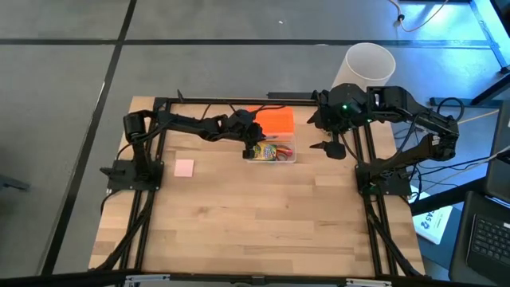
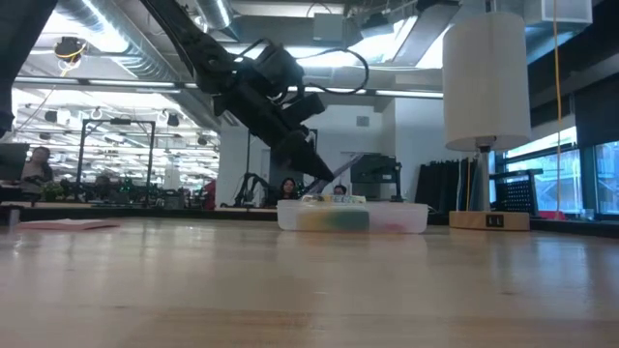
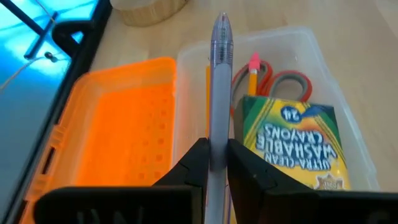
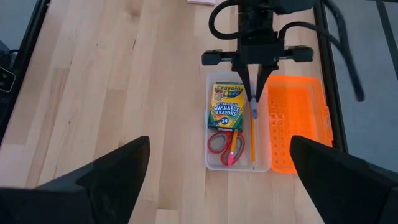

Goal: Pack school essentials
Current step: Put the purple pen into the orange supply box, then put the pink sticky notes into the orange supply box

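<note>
A clear plastic box (image 4: 239, 165) stands at the table's far middle, its orange lid (image 4: 295, 121) lying open beside it. Inside lie a yellow-green crayon box (image 3: 292, 143), red-handled scissors (image 4: 224, 144) and an orange pencil (image 4: 252, 140). My left gripper (image 4: 254, 93) hangs over the box, shut on a pale purple pen (image 3: 219, 93). A pink pad (image 1: 184, 167) lies flat on the table to the left. My right gripper (image 1: 335, 147) waits open, high up to the right of the box. My left gripper pinches the pen's barrel (image 3: 217, 146) between its two fingers (image 3: 193, 165). They slant down from the table's left side and cross the pen. The pen juts out past the fingertips, tilted up. Its free end (image 4: 254, 113) is over the box, between crayon box and lid.
A tall white cylinder (image 1: 369, 68) on a wooden base (image 2: 488, 220) stands beyond the table's far right corner. Dark frame rails (image 1: 143, 215) run along both sides. Bare wood stretches across the near half of the table (image 1: 255, 231).
</note>
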`<action>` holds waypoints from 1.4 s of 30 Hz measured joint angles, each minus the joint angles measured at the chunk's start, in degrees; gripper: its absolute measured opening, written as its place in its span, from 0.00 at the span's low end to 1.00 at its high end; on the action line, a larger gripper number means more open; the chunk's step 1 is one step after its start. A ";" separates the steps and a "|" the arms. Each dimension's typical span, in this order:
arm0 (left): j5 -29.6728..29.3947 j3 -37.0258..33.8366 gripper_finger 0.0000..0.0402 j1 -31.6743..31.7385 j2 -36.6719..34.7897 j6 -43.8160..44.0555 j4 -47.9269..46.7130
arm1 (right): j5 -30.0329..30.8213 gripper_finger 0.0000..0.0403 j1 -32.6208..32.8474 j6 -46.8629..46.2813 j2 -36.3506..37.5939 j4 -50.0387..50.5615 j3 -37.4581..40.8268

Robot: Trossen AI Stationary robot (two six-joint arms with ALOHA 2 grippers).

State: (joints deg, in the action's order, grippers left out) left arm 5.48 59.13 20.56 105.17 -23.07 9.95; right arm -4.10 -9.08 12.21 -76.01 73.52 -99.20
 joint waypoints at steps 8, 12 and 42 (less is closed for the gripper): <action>-0.46 0.00 0.13 0.00 0.06 -0.02 -0.21 | 0.00 0.96 0.00 0.00 0.00 0.02 0.00; -0.46 0.00 0.16 0.00 0.06 -0.02 -0.19 | 0.00 0.96 0.00 0.00 0.00 0.02 0.00; -9.03 0.00 0.23 1.33 -27.58 19.80 -42.69 | -0.50 0.96 0.00 -2.97 0.00 0.04 0.00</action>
State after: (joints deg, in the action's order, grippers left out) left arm -3.55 59.13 21.89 77.58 -3.27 -32.74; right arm -4.60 -9.09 9.23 -76.01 73.56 -99.20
